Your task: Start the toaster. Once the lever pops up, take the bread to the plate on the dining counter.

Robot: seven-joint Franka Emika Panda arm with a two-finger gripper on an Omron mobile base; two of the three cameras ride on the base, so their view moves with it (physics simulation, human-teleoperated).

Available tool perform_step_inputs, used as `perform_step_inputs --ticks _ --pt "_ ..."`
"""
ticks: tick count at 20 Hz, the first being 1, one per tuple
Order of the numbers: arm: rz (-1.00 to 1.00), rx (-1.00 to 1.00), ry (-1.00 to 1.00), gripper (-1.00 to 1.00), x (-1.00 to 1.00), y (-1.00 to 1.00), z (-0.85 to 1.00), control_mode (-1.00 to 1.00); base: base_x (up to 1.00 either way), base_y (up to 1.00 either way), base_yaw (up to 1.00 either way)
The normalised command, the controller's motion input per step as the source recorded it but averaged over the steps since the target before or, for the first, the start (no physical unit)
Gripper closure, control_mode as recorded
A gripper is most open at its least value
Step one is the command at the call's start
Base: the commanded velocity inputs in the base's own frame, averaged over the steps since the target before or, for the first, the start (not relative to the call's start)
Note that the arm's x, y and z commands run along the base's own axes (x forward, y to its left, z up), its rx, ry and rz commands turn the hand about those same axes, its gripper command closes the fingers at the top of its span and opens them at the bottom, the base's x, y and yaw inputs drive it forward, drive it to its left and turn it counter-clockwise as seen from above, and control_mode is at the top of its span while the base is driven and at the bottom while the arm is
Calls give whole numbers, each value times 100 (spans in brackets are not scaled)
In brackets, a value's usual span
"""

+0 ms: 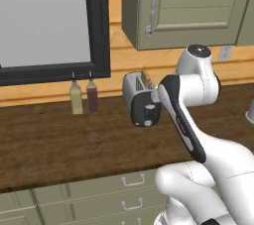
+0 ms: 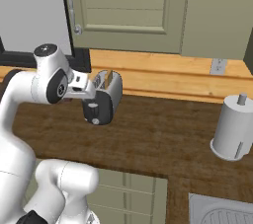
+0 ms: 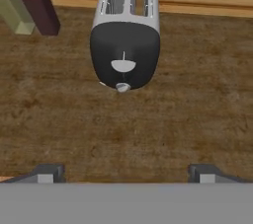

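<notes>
White-silver rounded toaster point(image 3: 125, 30) with its black end panel sat on the dark brown wood-grain counter point(image 3: 197, 119) near the back wall, and your two-finger gripper point(image 3: 126, 174) hung in front of it, tips spread wide and holding nothing. You looked to be at the starting step: the small light lever tab point(image 3: 122, 88) sat raised on that panel, so your next move probably called for going to the lever and pushing it down. You had bare counter ahead and to the right; two slim bottles point(image 3: 27, 6) stood left of the toaster.
</notes>
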Motion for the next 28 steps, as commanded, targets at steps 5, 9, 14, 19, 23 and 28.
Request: perform_step_inputs --ticks 5,9,14,19,23,28 --pt "0 -4 0 -100 26 11 0 -100 0 0 0" --pt "-1 -1 0 -100 21 2 -6 -100 0 0 0" --pt "-6 -2 -1 100 38 7 -45 -100 0 0 0" --pt "-6 0 0 100 57 1 -44 -100 0 0 0" --pt "-7 0 0 100 39 6 -27 -100 0 0 0" --pt "-5 0 0 100 51 3 -18 -100 0 0 0"
